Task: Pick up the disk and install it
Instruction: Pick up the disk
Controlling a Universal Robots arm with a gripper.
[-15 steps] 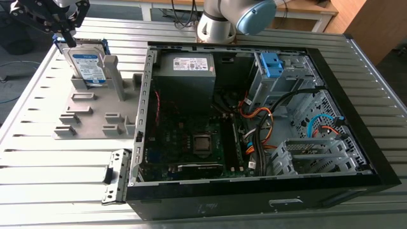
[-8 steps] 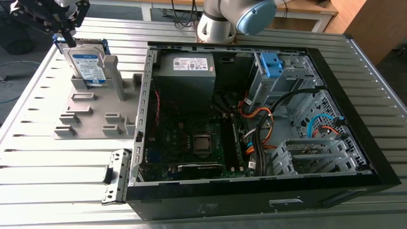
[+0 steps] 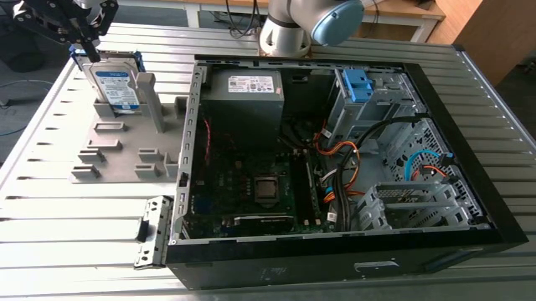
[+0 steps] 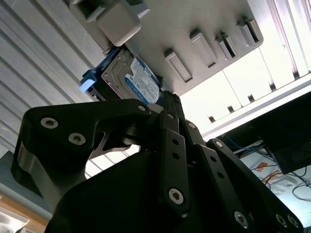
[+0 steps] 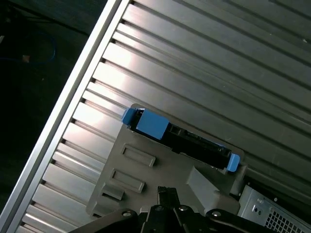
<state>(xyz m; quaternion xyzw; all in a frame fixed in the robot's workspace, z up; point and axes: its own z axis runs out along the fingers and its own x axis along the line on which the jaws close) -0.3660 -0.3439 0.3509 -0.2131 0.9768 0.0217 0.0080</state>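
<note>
The disk (image 3: 115,88) stands upright on its edge in a grey holder block (image 3: 109,157) on the slatted table, at the exterior view's left. It is silver, with a white-and-blue label and a blue carrier frame. My gripper (image 3: 86,50) hangs just above the disk's upper edge, shut with nothing in it. In the second wrist view the gripper (image 4: 167,97) points towards the disk (image 4: 138,80). In the first wrist view the disk (image 5: 194,145) shows edge-on with blue tabs at both ends, a short way beyond the gripper (image 5: 167,193).
An open computer case (image 3: 335,157) lies at the exterior view's right of the holder. Inside are a grey power supply (image 3: 245,94), a drive bay with a blue bracket (image 3: 356,84), cables and the mainboard. The arm's base (image 3: 293,31) stands behind the case.
</note>
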